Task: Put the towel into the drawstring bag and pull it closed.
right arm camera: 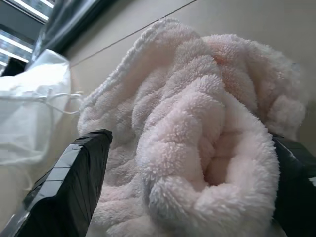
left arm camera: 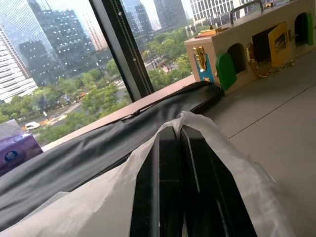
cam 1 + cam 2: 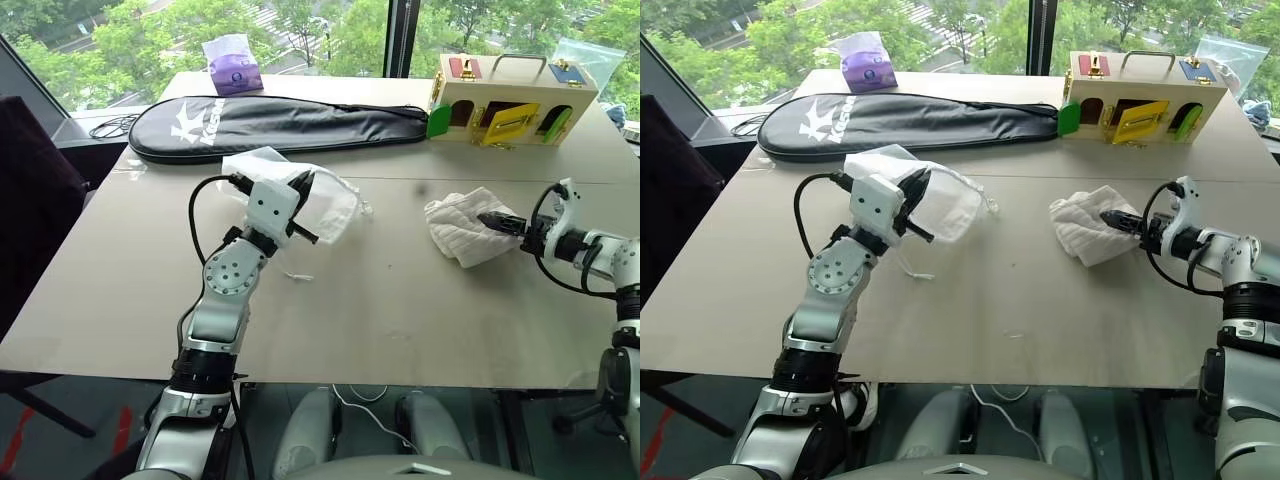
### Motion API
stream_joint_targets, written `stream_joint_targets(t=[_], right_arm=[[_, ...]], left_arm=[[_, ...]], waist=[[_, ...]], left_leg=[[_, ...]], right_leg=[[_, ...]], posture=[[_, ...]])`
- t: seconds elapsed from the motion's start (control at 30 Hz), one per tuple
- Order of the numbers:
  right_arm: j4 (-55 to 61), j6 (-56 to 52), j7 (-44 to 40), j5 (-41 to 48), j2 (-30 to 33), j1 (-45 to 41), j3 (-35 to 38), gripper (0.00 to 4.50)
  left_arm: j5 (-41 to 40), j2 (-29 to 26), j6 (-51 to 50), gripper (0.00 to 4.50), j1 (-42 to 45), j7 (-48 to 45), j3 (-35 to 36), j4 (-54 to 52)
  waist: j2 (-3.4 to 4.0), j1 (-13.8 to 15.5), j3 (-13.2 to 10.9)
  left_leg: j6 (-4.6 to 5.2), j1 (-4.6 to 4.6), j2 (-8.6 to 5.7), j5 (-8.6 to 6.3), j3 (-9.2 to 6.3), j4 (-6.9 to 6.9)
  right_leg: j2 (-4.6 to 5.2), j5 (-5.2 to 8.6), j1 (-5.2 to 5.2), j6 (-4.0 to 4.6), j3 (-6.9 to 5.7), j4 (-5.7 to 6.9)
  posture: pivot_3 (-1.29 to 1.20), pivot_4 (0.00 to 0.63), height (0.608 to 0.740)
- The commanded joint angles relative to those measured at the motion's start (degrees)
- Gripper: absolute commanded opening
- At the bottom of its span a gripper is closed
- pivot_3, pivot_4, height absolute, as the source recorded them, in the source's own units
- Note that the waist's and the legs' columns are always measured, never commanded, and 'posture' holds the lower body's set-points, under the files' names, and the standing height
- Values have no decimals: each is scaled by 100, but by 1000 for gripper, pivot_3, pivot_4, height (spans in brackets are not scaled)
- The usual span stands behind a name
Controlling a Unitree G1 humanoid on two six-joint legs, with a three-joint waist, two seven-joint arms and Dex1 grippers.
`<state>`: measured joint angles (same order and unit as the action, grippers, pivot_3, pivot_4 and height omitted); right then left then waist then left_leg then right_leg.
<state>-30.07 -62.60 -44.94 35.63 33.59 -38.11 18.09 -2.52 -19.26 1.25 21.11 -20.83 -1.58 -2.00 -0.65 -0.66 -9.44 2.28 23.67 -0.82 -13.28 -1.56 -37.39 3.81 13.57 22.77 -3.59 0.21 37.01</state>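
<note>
Left tool (image 3: 305,180) is nearest the camera: its 2 black fingers (image 2: 168,187) are pressed together on a fold of the drawstring bag (image 3: 325,205), lifting that edge off the surface (image 3: 400,300). Thin translucent fabric hangs from both fingertips in the left wrist view. One thin white cord (image 3: 296,276) trails on the surface just below the bag.

Landmark: the drawstring bag. It lies just in front of the long black racket cover (image 3: 280,125), with part of it resting on the surface.

Towel (image 3: 462,230): crumpled, on the surface, well to the right of the bag and apart from it.

Right tool (image 3: 497,220): jaws spread wide, 1 finger (image 1: 74,182) on each side of the towel's bunched folds, with the fingertips well into the towel's right half. Actual contact cannot be told.

Beyond the bag, past the racket cover, stands a purple tissue pack (image 3: 234,68). To the bag's far right, behind the towel, stands a wooden latch box (image 3: 510,100).
</note>
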Motion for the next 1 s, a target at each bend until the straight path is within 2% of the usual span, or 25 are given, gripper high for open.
stream_joint_targets(t=[0.03, 0.2, 0.23, 0.3, 0.5, 0.57, 0.67, 0.83, 1.0], right_arm=[[372, -476, -21, 248, -303, 235, -165, 4500], [603, -295, 270, 68, -690, 415, -351, 4500], [562, -222, 407, -1, -770, 407, -326, 4254], [519, -128, 543, -56, -869, 387, -254, 3670], [547, 37, 730, 74, -1056, 376, 105, 786], [609, 43, 745, 241, -1091, 361, 312, 68], [839, -120, 762, 588, -1158, 331, 611, 10], [2025, -1077, 896, 1718, -1456, 436, 1020, 10], [3149, -1933, 1229, 2890, -1933, 530, 977, 10]], left_arm=[[-166, 48, -153, 42, 79, -59, 93, -127], [-380, 171, -491, 42, 121, -191, 52, -119], [-392, 186, -532, 10, 120, -202, 49, -127], [-429, 206, -608, 0, 117, -224, 57, -143], [-726, 219, -950, 0, 207, -387, 153, -165], [-1035, 275, -1226, 0, 335, -433, 309, -159], [-1415, 304, -1534, 0, 533, -549, 501, -114], [-2233, 177, -2275, 0, 939, -1057, 778, -34], [-2813, -87, -2702, 0, 1141, -1803, 840, 16]], waist=[[0, -32, 0], [-3, -46, 2], [-6, -50, 4], [-12, -66, 8], [-12, -98, 7], [-21, -100, 10], [-20, -99, 8], [-10, -102, -2], [-9, -110, -3]], left_leg=[[0, -1, 0, 0, 0, 0], [0, -8, 0, 0, 4, -1], [0, -9, 0, 0, 4, -1], [0, -16, 2, 0, 9, -1], [0, -35, 1, 0, 18, -1], [0, -40, 2, 0, 18, -2], [-1, -44, 0, 1, 25, -6], [-1, -19, 0, 1, 23, -6], [-3, 19, 1, 2, 23, -3]], right_leg=[[0, 0, 0, 0, 0, 0], [-4, 0, 0, 0, 7, 9], [-5, 0, 0, 0, 8, 10], [-9, 0, 0, 0, 17, 18], [-13, 2, 0, 1, 33, 55], [-13, 2, -3, 1, 34, 58], [-13, 2, -5, 1, 45, 60], [-13, 2, 25, 0, 44, 71], [-13, 3, 67, -1, 45, 77]], posture=[[0, 150, 740], [0, 150, 740], [0, 150, 740], [0, 150, 740], [0, 150, 740], [0, 150, 740], [0, 150, 740], [0, 150, 740], [0, 150, 740]])
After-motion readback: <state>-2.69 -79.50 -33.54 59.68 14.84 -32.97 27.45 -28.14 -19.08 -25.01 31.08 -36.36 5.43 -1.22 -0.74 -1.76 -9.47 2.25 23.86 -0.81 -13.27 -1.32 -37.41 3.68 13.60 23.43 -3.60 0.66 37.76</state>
